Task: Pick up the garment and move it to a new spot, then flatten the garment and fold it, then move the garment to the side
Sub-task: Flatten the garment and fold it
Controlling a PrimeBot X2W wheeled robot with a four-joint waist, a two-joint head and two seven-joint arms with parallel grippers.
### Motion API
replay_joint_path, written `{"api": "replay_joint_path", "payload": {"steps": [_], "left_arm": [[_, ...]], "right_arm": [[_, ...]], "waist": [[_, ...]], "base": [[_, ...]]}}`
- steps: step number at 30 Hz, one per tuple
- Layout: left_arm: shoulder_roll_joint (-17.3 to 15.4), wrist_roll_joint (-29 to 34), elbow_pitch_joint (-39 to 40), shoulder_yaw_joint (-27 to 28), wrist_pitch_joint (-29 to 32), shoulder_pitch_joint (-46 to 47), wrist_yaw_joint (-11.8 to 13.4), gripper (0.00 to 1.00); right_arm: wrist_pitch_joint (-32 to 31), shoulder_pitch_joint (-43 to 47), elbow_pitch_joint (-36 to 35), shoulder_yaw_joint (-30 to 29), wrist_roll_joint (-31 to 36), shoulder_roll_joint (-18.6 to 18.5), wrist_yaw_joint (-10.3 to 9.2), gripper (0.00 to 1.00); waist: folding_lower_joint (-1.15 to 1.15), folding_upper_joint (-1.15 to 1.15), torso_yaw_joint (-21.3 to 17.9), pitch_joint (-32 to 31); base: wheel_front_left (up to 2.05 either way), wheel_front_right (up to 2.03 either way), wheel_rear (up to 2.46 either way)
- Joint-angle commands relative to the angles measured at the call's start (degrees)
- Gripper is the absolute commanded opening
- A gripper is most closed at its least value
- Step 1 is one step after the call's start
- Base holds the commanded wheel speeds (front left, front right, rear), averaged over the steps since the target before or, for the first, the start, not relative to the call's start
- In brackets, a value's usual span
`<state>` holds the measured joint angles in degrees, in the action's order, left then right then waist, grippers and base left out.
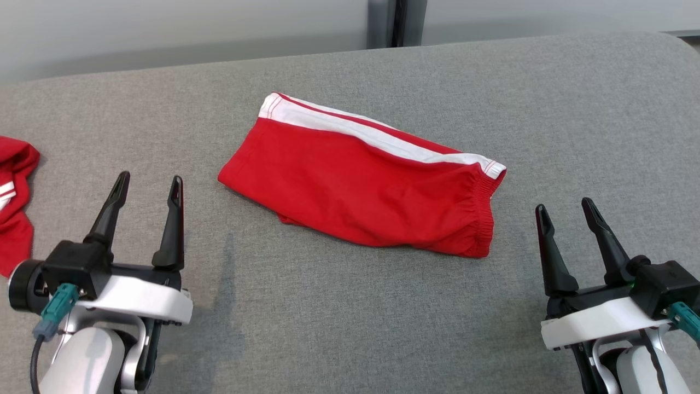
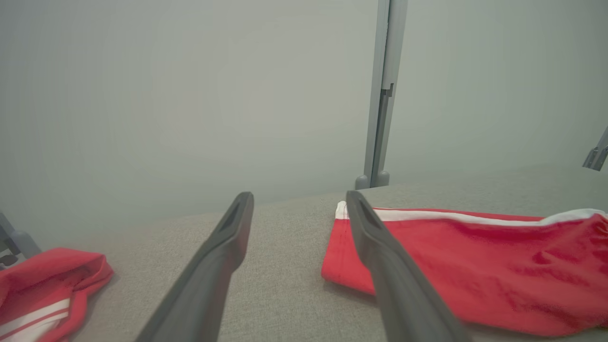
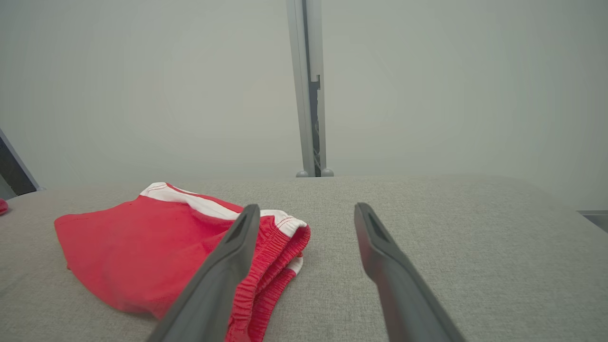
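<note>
Fingers spread wide on your left gripper (image 1: 150,176) and right gripper (image 1: 563,203), both empty, touching nothing. Your red garment (image 1: 355,186) lies on the grey surface (image 1: 350,306) between them, just ahead of the fingertips.

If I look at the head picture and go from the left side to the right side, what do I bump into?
Red cloth → left claw → shorts → right claw.

Grey fabric surface (image 1: 350,306), pale wall panels (image 2: 190,95), grey post (image 3: 309,95)
</note>
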<state>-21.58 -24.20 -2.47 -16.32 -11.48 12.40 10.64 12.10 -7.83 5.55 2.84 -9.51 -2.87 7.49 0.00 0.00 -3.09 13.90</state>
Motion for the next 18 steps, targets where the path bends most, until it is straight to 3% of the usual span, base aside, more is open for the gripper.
{"api": "replay_joint_path", "payload": {"steps": [1,9,18], "left_arm": [[-0.50,-0.21,-0.18,0.06,0.18,1.45,-0.38,1.00],[-0.35,-0.32,-3.43,-2.01,3.11,8.03,-3.00,1.00],[1.30,-4.84,-19.06,-4.82,10.47,17.99,-10.65,1.00]], "right_arm": [[-0.12,-0.77,-0.33,0.12,0.46,-0.17,0.01,1.00],[-0.38,-2.24,-0.59,0.42,0.45,-0.16,0.01,1.00],[-0.39,-4.13,-0.31,2.08,-0.41,-0.18,0.01,1.00]], "waist": [[0.00,0.00,-0.21,0.45],[0.00,0.00,-0.86,2.52],[0.00,0.00,-3.00,5.80]], "base": [[0.00,0.00,0.00],[0.00,0.00,0.00],[0.00,0.00,0.00]]}}
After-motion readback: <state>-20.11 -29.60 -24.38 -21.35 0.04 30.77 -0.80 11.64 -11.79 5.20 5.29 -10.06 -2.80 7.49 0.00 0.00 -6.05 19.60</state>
